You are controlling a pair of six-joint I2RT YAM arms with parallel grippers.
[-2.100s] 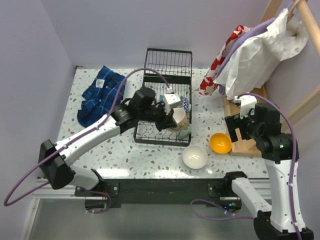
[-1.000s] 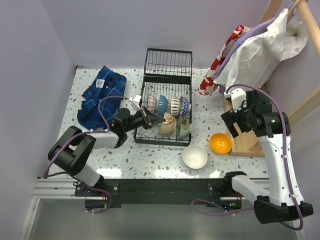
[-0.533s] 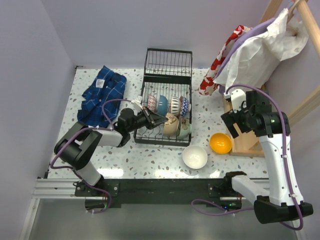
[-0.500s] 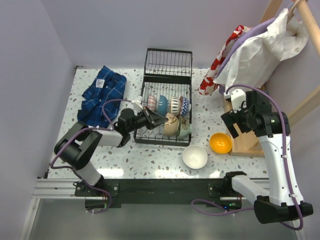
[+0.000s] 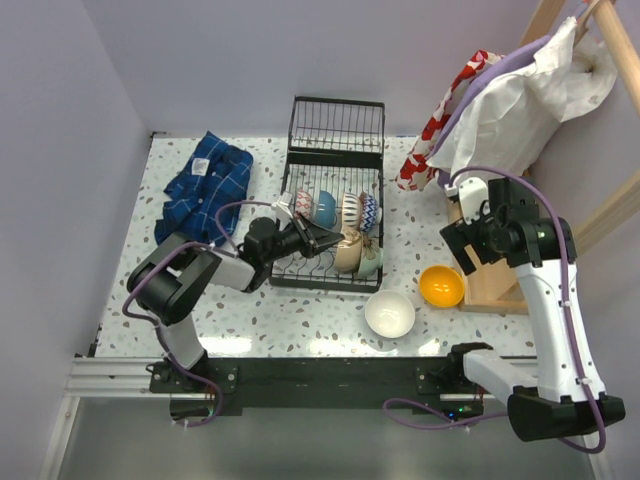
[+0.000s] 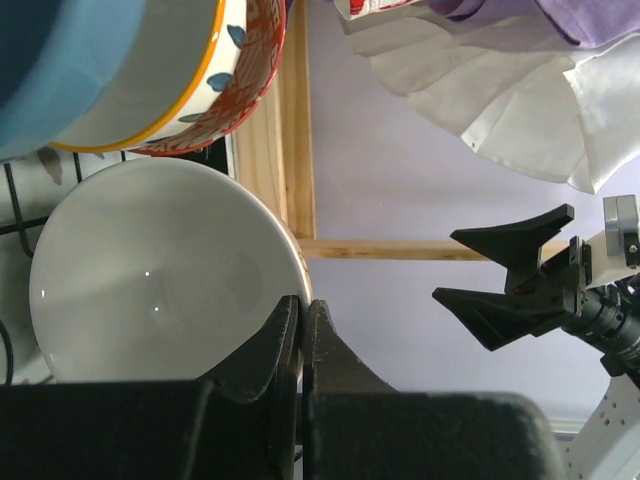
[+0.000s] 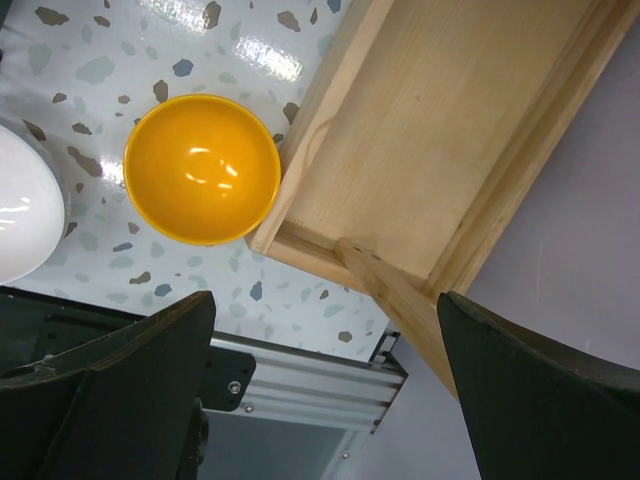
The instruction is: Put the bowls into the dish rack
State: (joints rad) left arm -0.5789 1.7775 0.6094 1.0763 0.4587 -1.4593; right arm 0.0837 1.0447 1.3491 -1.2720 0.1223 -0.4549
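**Orange bowl lies off-centre under the right tool, on the rack side**

Two bowls stand rim-up on the counter, not yet racked: the orange bowl and, nearer the arm bases, the white bowl. The right tool hangs above them, spread as wide as it goes and empty. In its wrist view the midline between its fingers falls on the corner of the tray. The orange bowl sits to one side, touching or just beside the tray's edge; I cannot tell which. The pickup therefore probably calls for a short shift toward the rack before going down. The right arm is plainly the nearer one. A round bowl has no long axis, so a pinch on the rim is my guess. The left tool is shut on the rim of a cream bowl standing in the rack.
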